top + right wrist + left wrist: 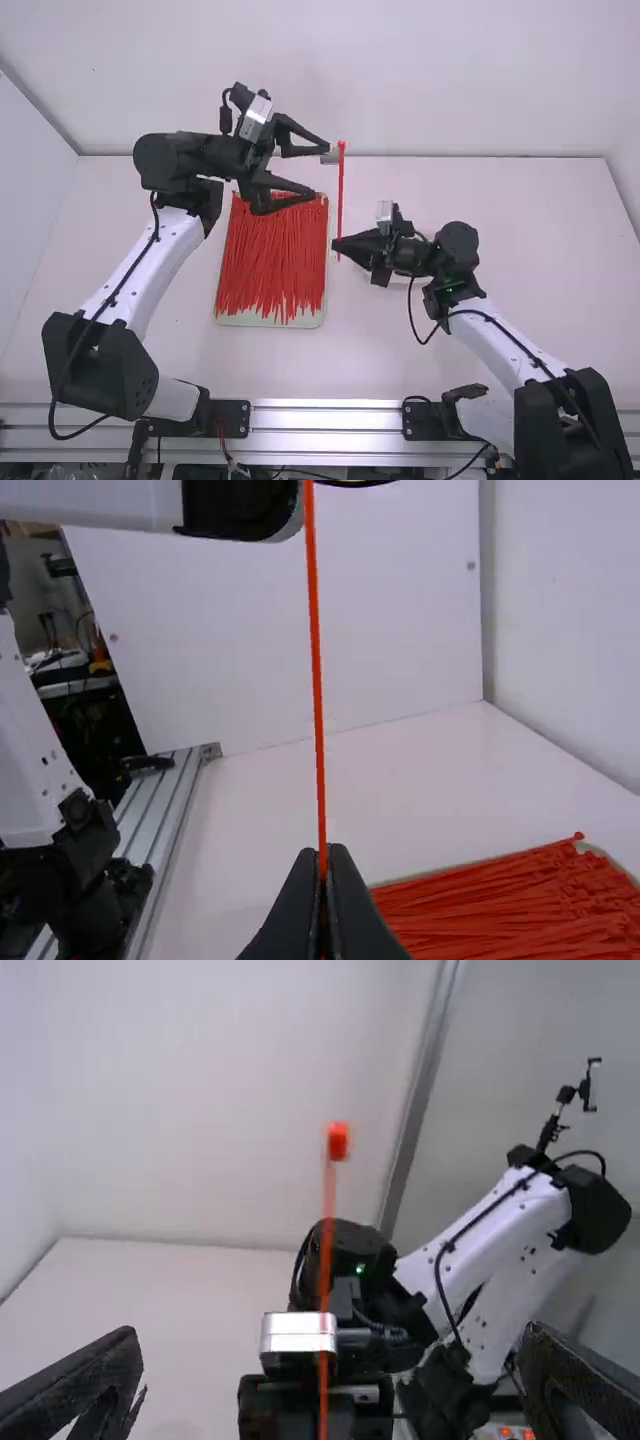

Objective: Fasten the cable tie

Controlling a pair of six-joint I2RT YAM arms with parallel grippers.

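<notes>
A single red cable tie (340, 200) stands upright above the table, its head (337, 1142) at the top. My right gripper (340, 243) is shut on the tie's lower end, and the strap rises straight from between its closed fingers (300, 900). My left gripper (322, 175) is open and raised beside the tie's head, its wide-spread fingers (90, 1380) on either side of the strap without touching it.
A pile of red cable ties (275, 255) lies on a pale board (225, 318) left of the middle, under the left arm. White walls close off the table at the back and left. There is free table to the right and front.
</notes>
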